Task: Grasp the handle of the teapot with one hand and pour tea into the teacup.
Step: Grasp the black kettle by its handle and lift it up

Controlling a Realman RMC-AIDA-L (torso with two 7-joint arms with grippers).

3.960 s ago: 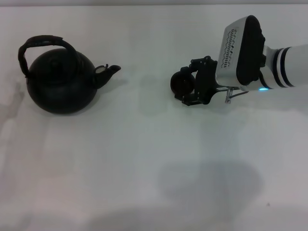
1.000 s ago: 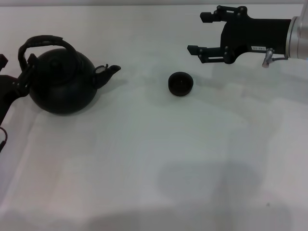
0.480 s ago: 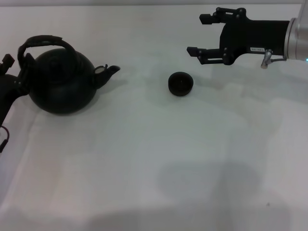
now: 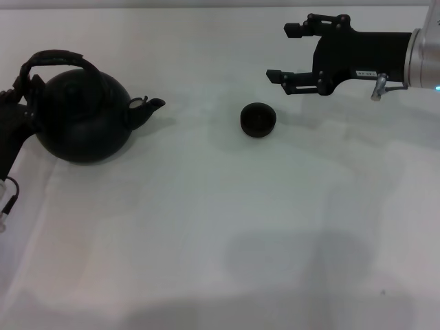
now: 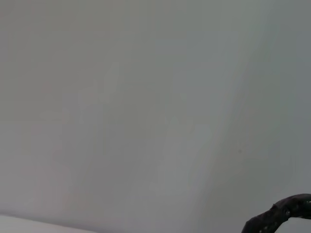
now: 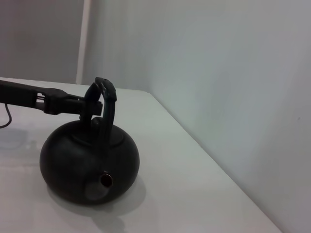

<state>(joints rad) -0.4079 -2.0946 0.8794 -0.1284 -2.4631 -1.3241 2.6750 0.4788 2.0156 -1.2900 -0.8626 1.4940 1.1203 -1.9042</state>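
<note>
The matte black teapot [image 4: 82,120] stands at the table's left, spout pointing right toward the teacup. Its arched handle [image 4: 56,58] rises over the lid. My left gripper [image 4: 24,89] reaches in from the left edge and is shut on the handle's left side. The right wrist view shows the teapot [image 6: 90,162], the handle [image 6: 106,104] and the left gripper [image 6: 90,106] closed on it. The small dark teacup [image 4: 258,119] sits upright mid-table. My right gripper [image 4: 280,51] is open and empty, raised behind and right of the teacup. The left wrist view shows only a piece of handle [image 5: 282,217].
The white table [image 4: 206,227] stretches bare in front of the teapot and teacup. A pale wall [image 6: 218,73] stands behind the table's far edge. A thin cable [image 4: 7,196] hangs by my left arm at the left edge.
My left gripper has closed in on the handle's left side, and the teapot has shifted slightly left. The right gripper stays raised and open; four seconds ago it was down at the teacup.
</note>
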